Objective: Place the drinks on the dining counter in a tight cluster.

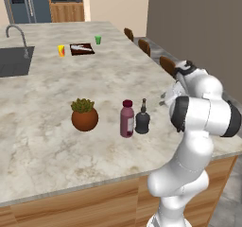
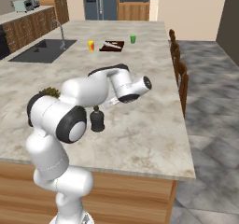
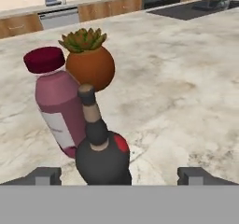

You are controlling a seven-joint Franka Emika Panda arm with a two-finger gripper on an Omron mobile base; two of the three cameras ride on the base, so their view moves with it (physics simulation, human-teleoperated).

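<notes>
Marble counter (image 1: pixel 42 122) has the dark-red bottle (image 1: pixel 126 119) and black bottle (image 1: pixel 142 119) touching — a tight pair, plant pot (image 1: pixel 84 115) at their 9 o'clock — while the gripper (image 3: pixel 119 174) sits wide open, black bottle ahead of its fingertips, ungripped.

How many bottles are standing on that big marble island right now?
2. A tall dark-red bottle with a maroon cap stands right of the plant pot; a squat black bottle stands close beside it, farther right. Another could be hidden behind the robot's arm.
</notes>
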